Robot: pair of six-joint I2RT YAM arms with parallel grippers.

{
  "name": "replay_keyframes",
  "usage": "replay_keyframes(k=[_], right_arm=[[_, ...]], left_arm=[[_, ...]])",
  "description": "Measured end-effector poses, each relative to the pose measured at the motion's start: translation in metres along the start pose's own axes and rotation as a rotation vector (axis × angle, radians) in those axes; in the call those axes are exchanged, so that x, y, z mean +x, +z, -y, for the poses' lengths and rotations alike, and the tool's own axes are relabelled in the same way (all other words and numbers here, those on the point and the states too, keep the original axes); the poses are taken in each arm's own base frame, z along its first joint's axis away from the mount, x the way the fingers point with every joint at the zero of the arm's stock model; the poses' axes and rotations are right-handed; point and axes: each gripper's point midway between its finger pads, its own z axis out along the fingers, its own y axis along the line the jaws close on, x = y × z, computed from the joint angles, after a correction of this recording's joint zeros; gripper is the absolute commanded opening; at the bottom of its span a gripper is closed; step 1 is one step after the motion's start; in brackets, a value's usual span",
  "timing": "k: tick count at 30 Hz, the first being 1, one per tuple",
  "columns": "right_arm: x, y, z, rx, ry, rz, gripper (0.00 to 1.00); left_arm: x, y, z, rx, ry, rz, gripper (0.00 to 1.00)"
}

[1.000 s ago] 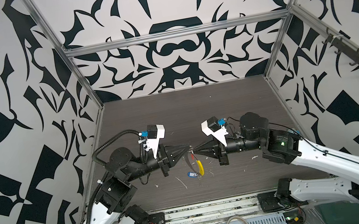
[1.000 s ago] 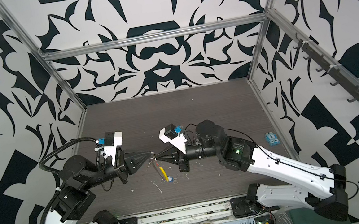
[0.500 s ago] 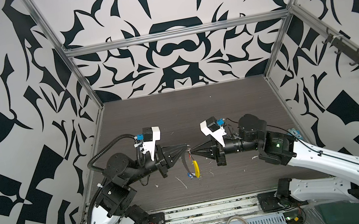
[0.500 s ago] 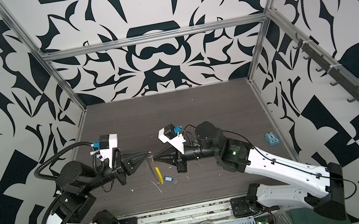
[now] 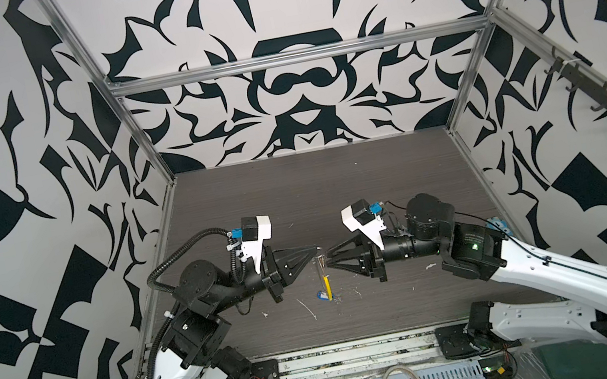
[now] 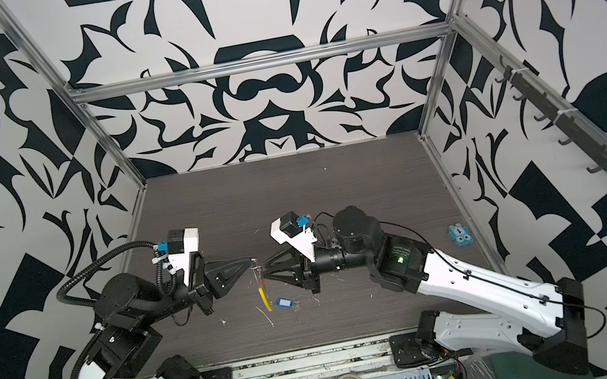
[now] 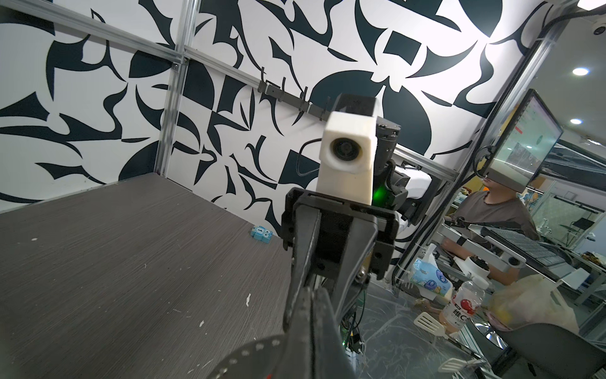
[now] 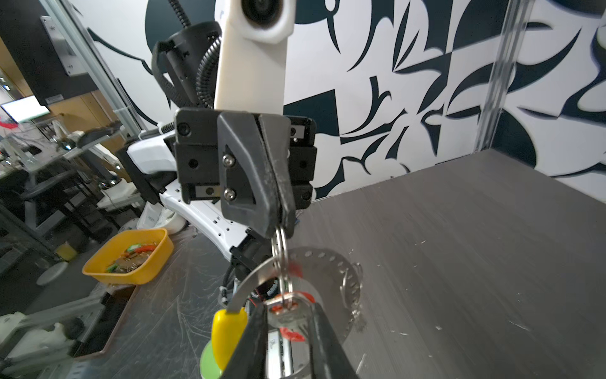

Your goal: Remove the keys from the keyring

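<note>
We are working above the dark table (image 5: pixel 336 193). Our left gripper (image 8: pixel 280 229) is pinching the silver rings (image 8: pixel 279 244) threaded on the keyring (image 8: pixel 251 279), which is hanging with its yellow sleeve (image 5: pixel 326 281) lowest. Our right gripper (image 8: pixel 287 308) is standing spread around the red-tagged keys (image 8: pixel 288 313). The blue-tagged keys (image 6: pixel 283 303) are lying on the table just below.

Probably a robotics lab: patterned test enclosure (image 5: pixel 283 12), aluminium frame (image 5: pixel 295 58), monitor (image 7: pixel 524 141), cluttered benches (image 8: pixel 39 154) beyond.
</note>
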Motion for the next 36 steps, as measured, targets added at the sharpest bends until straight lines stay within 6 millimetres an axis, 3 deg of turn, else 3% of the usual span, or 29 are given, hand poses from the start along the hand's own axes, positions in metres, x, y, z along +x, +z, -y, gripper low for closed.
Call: replay_keyframes(k=[6,10,24,36], right_arm=[[-0.025,-0.012,-0.010,-0.002,-0.042,0.058,0.40],[-0.035,-0.009,-0.011,-0.008,-0.049,0.082,0.39],[-0.022,0.012,-0.005,-0.062,0.027,0.072,0.25],[-0.016,0.017,-0.006,-0.098,0.058,0.080,0.04]], left_arm=[[0.001,0.000,0.003,0.013,0.001,-0.005,0.00],[0.001,0.000,0.003,0.017,0.000,-0.008,0.00],[0.000,-0.002,0.005,0.019,0.006,-0.001,0.00],[-0.003,-0.003,0.004,0.008,0.014,0.010,0.00]])
